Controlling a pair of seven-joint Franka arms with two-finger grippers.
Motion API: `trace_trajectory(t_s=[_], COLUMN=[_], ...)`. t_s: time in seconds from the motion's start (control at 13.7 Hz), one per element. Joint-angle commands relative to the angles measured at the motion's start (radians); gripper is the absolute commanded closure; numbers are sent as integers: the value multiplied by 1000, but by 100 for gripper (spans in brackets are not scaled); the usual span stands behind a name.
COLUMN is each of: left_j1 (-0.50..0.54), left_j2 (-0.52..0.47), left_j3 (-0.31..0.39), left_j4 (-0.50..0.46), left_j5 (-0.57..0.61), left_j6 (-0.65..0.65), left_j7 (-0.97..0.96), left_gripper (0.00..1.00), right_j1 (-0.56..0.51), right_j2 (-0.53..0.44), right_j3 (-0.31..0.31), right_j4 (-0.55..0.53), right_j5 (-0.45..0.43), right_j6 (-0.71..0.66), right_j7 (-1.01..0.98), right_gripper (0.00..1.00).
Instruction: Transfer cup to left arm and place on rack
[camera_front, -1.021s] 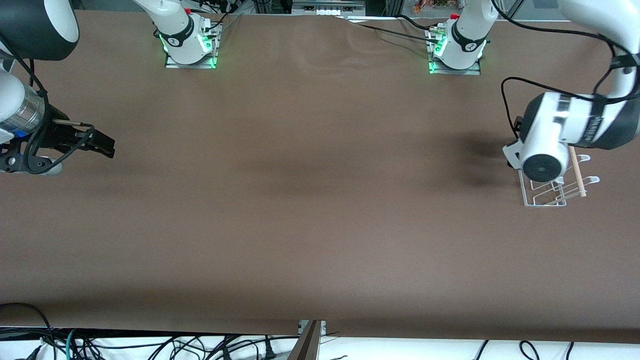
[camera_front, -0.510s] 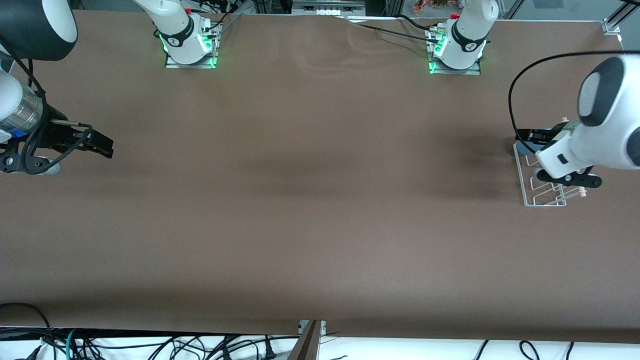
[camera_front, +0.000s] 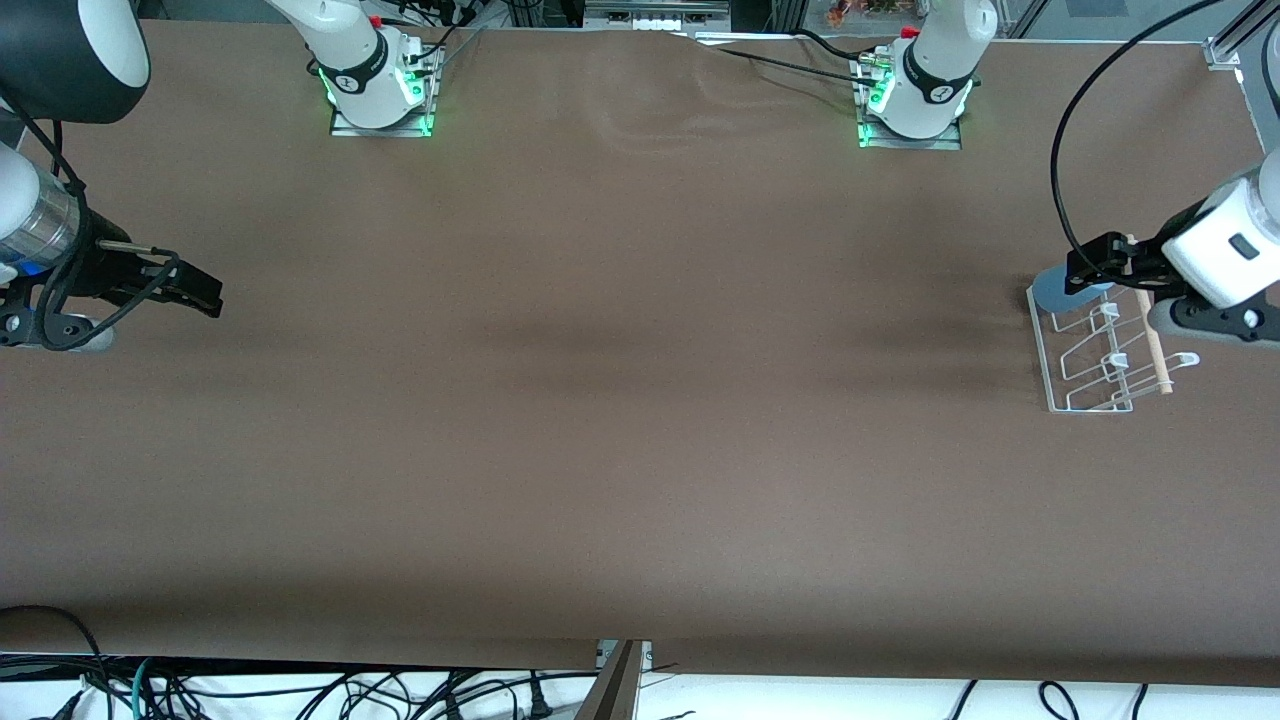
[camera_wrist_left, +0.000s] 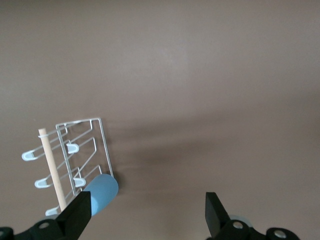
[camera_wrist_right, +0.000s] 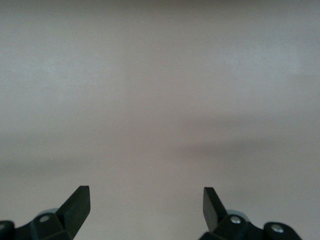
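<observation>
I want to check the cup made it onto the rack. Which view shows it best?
The left wrist view: the cup lies tilted on the rack. The front view shows it partly hidden by the left gripper; the right wrist view shows none of it.

A brown cloth-covered table (camera_front: 620, 400), with cables (camera_front: 300, 690) tangled along its near edge.

brown table (camera_front: 620, 420), wire rack (camera_front: 1046, 352) at left arm's end

You've got the light-blue cup (camera_front: 1058, 290) (camera_wrist_left: 101, 192) sitting on the rack (camera_front: 1046, 360) (camera_wrist_left: 102, 145), at its end farther from the front camera; wooden dowel (camera_front: 1153, 345) (camera_wrist_left: 51, 167) lies across prongs.
</observation>
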Motion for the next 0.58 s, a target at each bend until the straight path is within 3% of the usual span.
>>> trace_trajectory(t_s=[0.0, 0.51], left_j1=[-41, -78], left_j2=[-165, -182], left_j3=[67, 67], left_j4=[-281, -294], left_j5=[-24, -25], left_j6=[168, 186], left_j7=[-2, -8], left_gripper=[0, 0], right_j1=[-11, -11], right_j2=[11, 14], right_j3=[8, 10], right_j4=[27, 27], right_j5=[-2, -2], right_j6=[-12, -12], right_j7=[-6, -6], right_gripper=[0, 0])
